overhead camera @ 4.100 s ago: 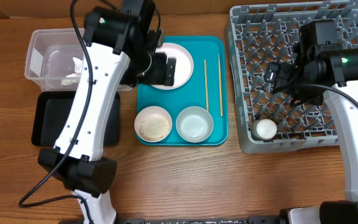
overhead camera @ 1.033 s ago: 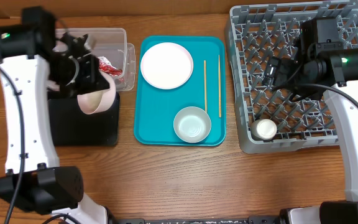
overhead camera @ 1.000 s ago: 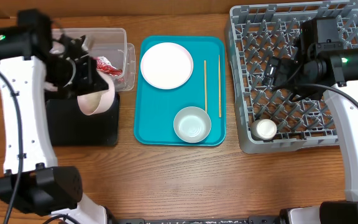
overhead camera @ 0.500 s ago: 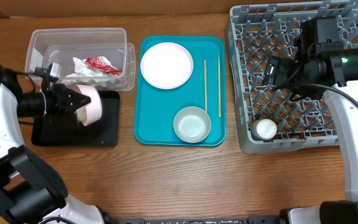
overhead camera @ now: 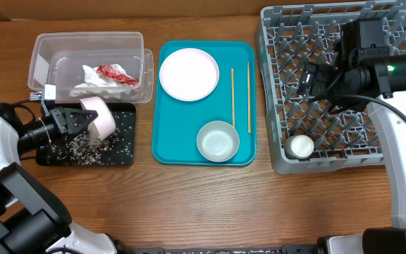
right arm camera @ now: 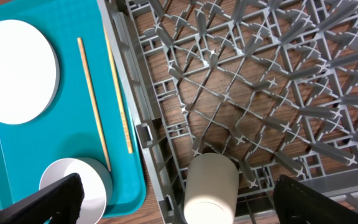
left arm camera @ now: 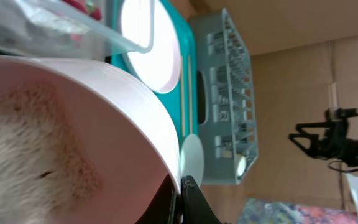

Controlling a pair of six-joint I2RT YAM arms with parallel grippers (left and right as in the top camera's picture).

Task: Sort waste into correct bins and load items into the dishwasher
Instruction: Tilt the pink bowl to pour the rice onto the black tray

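Observation:
My left gripper is shut on the rim of a pink bowl, tipped on its side over the black tray. Rice grains lie scattered on that tray. In the left wrist view the fingers pinch the bowl's rim, and some rice still clings inside. The clear tub holds a red wrapper and crumpled paper. My right gripper hangs open above the grey dish rack, over a white cup lying in it.
A teal tray between the bins and the rack carries a round white plate, a pale blue-grey bowl and two wooden chopsticks. The rack's upright pegs stand under my right gripper.
The left arm has swung to the left and lower, and the bowl is tipped further. Rice now lies on the black tray. The right arm has not moved.

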